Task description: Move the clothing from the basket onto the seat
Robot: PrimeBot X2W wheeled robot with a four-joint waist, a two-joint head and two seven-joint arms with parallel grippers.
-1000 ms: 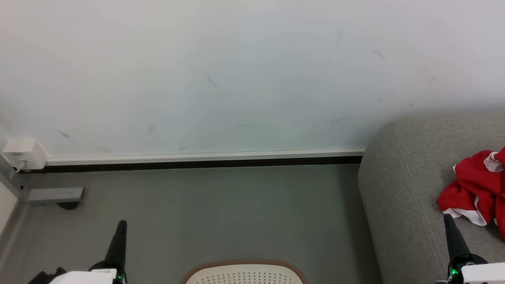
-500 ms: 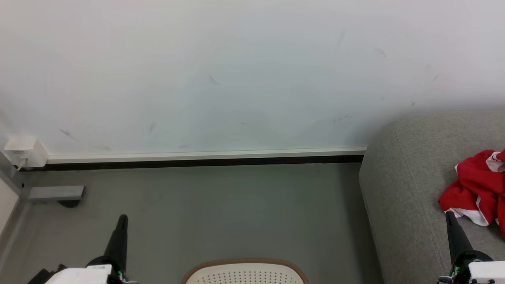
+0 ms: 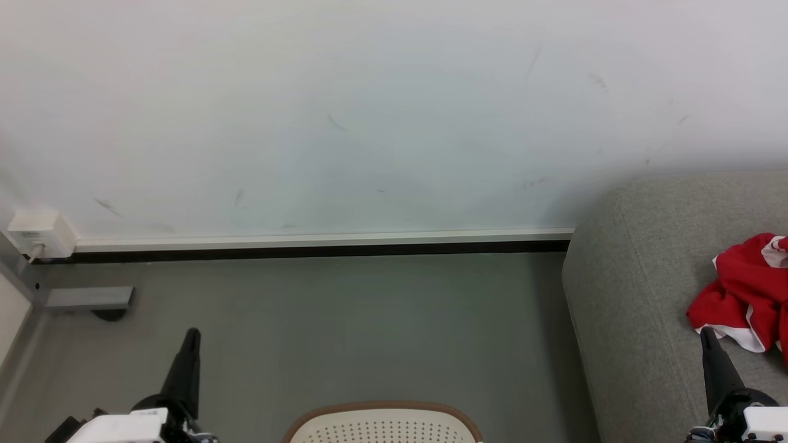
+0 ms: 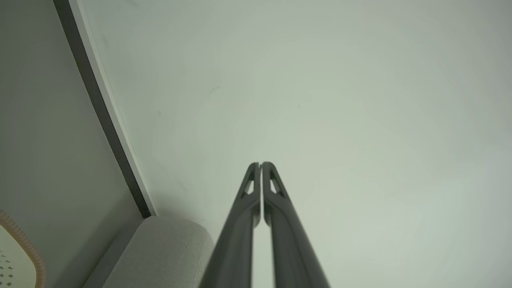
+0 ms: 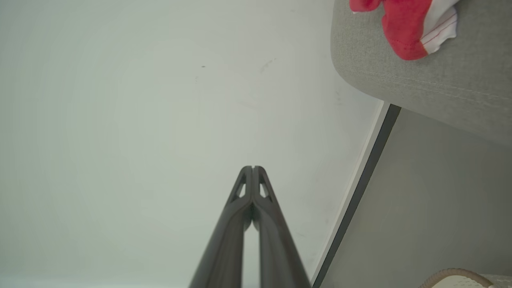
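Plainly, both arms were held low and carried nothing. The left gripper rose at the lower left of the head view over the grey floor. In its own wrist view the jaws stood pressed together at the tips, with nothing between them. The right gripper rose at the lower right, its dark tip in front of the seat. Its jaws were likewise closed tip to tip and empty in the right wrist view.

A crumpled heap of the clothing, red with white trim, lay on the seat at the right edge of the head view. The right gripper's tip showed just below the heap (whether it touched the fabric could not be told). From the right wrist, a red fold with a white striped panel rested near the rounded edge of the seat.

The basket stood at the bottom centre between the two arms, showing its brown rim and perforated far wall; what it held could not be seen. A strip of floor lay between the basket and the seat.

Behind them ran a pale wall with a white skirting board over a dark gap. A small white box sat at its left end, and a grey block lay on the floor below that.
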